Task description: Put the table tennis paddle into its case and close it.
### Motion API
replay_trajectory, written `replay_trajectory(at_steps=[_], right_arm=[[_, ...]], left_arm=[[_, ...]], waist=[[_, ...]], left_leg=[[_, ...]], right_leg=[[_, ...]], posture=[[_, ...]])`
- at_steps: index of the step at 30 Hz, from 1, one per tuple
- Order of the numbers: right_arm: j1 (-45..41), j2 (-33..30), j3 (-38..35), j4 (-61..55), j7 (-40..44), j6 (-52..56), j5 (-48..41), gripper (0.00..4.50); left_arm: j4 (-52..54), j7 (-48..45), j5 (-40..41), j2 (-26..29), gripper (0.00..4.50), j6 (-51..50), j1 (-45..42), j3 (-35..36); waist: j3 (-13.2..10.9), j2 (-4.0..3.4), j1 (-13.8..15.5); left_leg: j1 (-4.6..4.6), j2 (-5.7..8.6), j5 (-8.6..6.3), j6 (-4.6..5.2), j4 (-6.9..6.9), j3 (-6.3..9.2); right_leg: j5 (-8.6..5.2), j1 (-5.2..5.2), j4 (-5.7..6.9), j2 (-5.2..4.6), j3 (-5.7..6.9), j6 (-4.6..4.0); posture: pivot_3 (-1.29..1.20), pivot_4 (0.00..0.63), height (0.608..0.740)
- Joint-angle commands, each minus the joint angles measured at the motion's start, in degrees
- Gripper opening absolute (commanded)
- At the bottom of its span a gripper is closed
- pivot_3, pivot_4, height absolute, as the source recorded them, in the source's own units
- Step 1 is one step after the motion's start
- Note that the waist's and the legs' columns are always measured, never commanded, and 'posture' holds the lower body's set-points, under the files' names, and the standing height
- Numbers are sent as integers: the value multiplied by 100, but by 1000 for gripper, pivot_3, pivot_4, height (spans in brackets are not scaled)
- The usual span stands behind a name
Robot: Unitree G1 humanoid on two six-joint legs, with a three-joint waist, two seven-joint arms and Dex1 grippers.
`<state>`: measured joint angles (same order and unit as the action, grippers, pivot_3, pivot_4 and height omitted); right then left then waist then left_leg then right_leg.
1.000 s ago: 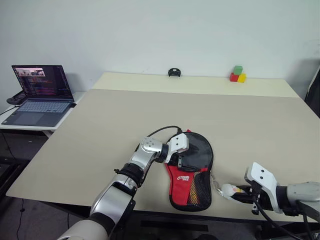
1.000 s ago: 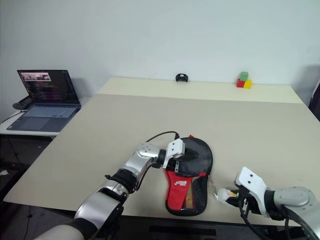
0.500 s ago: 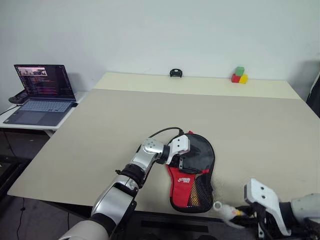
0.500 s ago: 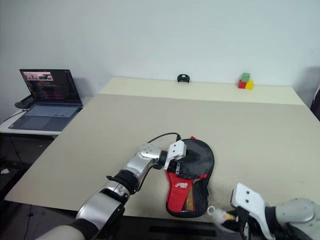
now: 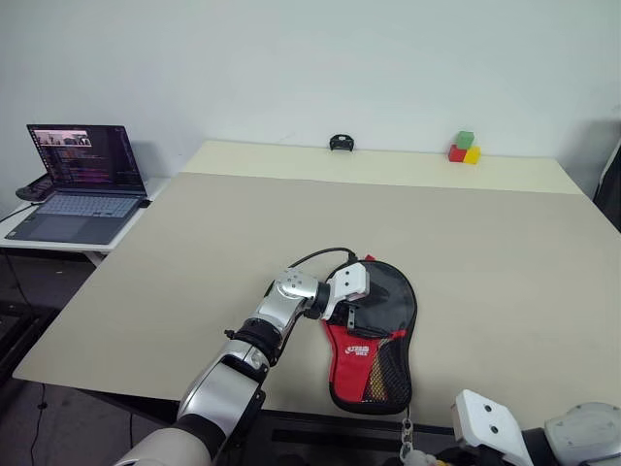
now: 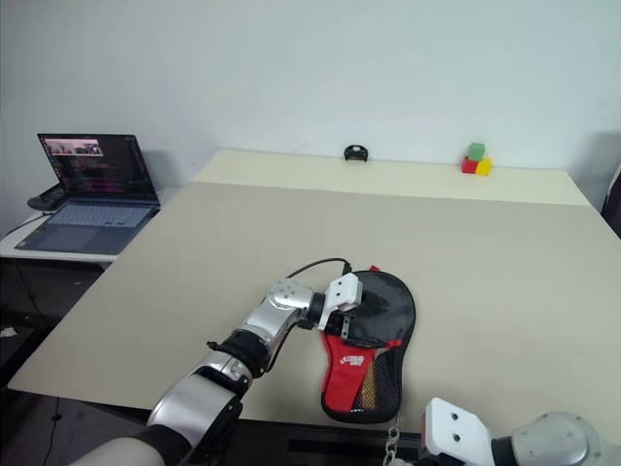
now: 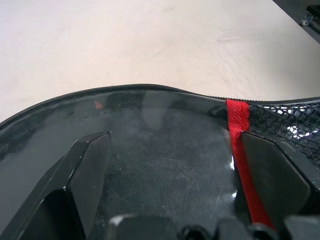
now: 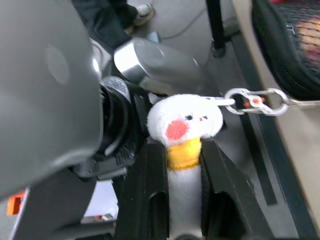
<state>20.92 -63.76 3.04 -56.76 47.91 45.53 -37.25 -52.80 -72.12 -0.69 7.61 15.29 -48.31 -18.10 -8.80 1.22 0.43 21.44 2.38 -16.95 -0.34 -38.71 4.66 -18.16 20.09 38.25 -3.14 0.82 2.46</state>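
The case (image 5: 374, 335) lies flat on the table (image 5: 194, 252) close to the near edge, a little toward five o'clock from the table's middle; its long axis runs roughly twelve to six, the round black head at the twelve o'clock end and the narrower red-and-mesh handle end at six, reaching almost to the table's edge; the red panel with the white logo faces up, with mesh just beside it on the three o'clock side; the table tennis paddle cannot be made out apart from the case. The left gripper (image 5: 351, 313) comes in from nine o'clock and rests on the case's black head, its jaws spread wide with one finger (image 7: 85, 165) pressed on the dark surface and the other by the red seam. The right gripper (image 8: 182, 165) is off the table's near edge at about five o'clock from the case; its jaws are clamped on the plush doll charm (image 8: 185, 125), white with a yellow band; a metal clip (image 8: 255, 101) and chain link the charm to the case's handle end. A laptop (image 5: 78, 175) stands open at ten o'clock; coloured blocks (image 5: 463, 147) sit at one o'clock by the far edge.
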Motion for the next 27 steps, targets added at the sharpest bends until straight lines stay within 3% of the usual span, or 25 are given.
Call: replay_trajectory(at_steps=[1, 10, 18, 22, 27], right_arm=[[-70, -34, 468, -324, -44, -161, -289, 313], [-153, 73, 641, -77, -97, -196, 260, 312], [-239, 54, 451, 239, 8, -343, 547, 2917], [-465, 47, -225, 183, 144, -121, 6, 2917], [-1500, 209, -1130, 557, -38, 413, -1136, 2917]], left_arm=[[-300, -160, -471, -3, 4500, -126, 252, -433], [-204, -112, -463, 8, 4500, -159, 294, -407], [-276, 21, -446, -62, 4500, -125, 231, -354], [-331, 73, -442, -96, 4500, -103, 197, -330], [-462, 133, -442, -121, 4500, -38, 87, -291]], waist=[[1, 0, 0], [11, 12, 1], [12, 12, 2], [12, 13, 5], [10, 14, 34]], left_leg=[[0, 0, 0, 0, 1, 2], [1, 0, -12, 7, 6, 4], [-1, 0, -13, 9, 2, 3], [-2, 1, -13, 9, -1, 3], [-12, 1, -13, 10, -4, 3]], right_leg=[[0, -3, -6, 0, 2, 0], [0, -8, -27, 0, 4, 1], [1, -11, -25, 0, 3, 2], [4, -17, -26, 0, 3, 6], [8, -31, -27, -2, 2, 10]], posture=[[0, 150, 740], [0, 150, 740], [0, 150, 740], [0, 150, 740], [0, 150, 740]])
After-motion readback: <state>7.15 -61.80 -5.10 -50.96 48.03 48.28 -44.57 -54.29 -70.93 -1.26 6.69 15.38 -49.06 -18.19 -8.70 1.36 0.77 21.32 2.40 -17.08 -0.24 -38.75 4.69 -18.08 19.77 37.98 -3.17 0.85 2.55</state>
